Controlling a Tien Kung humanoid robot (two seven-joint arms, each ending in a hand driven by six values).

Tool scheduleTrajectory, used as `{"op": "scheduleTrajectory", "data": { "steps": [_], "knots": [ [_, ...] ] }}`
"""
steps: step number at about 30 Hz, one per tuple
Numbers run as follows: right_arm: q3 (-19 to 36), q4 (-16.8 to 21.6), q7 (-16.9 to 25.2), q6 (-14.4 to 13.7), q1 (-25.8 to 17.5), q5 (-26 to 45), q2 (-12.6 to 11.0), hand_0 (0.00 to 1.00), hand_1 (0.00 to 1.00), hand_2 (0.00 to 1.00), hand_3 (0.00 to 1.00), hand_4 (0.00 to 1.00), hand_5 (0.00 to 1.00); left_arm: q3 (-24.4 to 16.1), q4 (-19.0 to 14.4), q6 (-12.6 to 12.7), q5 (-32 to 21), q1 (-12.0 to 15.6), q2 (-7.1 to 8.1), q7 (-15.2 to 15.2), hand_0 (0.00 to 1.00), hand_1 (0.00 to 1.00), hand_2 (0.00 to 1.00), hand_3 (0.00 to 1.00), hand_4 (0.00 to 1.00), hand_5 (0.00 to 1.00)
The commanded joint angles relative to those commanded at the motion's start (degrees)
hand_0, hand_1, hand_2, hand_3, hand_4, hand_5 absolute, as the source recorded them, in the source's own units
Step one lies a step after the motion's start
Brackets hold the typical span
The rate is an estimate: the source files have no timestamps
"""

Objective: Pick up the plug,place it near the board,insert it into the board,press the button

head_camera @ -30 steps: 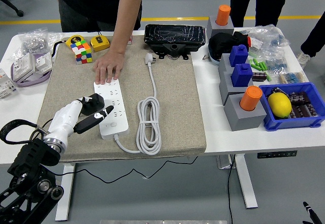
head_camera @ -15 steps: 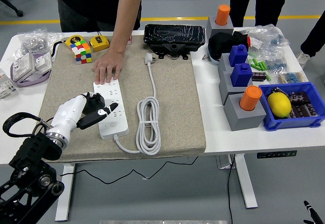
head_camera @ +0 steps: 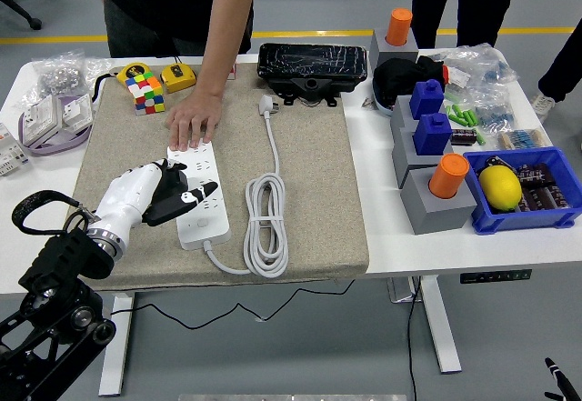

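Note:
A white power strip (head_camera: 205, 208) lies on the beige mat (head_camera: 309, 174), its cord coiled (head_camera: 266, 219) to the right and ending in a white plug (head_camera: 267, 105). My left hand (head_camera: 185, 195), white with black fingers, reaches in from the lower left. It is curled around a small black plug (head_camera: 170, 185) at the strip's left edge, and its fingertips (head_camera: 208, 187) lie over the sockets. A person's hand (head_camera: 193, 124) presses flat on the strip's far end. How deep the plug sits in a socket is hidden by my fingers.
A Rubik's cube (head_camera: 145, 91) and yellow tape measures (head_camera: 179, 77) sit at the mat's far left, and a black case (head_camera: 312, 63) at the back. Grey blocks with orange and blue caps (head_camera: 436, 169) and a blue bin (head_camera: 536, 210) holding a lemon stand to the right.
My left hand has moved slightly forward and right, its fingertips already over the strip, carrying the black plug. The person's hand has stayed in place.

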Motion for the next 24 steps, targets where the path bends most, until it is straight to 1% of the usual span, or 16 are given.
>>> {"op": "scheduleTrajectory", "data": {
  "steps": [14,19,24],
  "knots": [
    [-0.1,0.0,0.1,0.0,-0.1,0.0,0.1,0.817,0.760,0.745,0.783,0.998,0.998,0.0,0.9,-0.6,0.0,0.4,-0.02,0.0,0.907,0.875,0.830,0.803,0.998,0.998],
    [0.0,0.0,0.0,0.0,-0.1,0.0,0.0,0.817,0.760,0.745,0.783,0.998,0.998,0.5,1.1,-0.7,-0.2,0.1,-0.15,-0.2,0.907,0.875,0.830,0.803,0.998,0.998],
    [0.0,0.0,0.0,0.0,-0.2,0.0,0.0,0.817,0.760,0.745,0.783,0.998,0.998,1.2,1.3,-0.8,-0.4,-0.4,0.08,-0.3,0.910,0.876,0.830,0.804,0.998,0.998]
  ]
}}
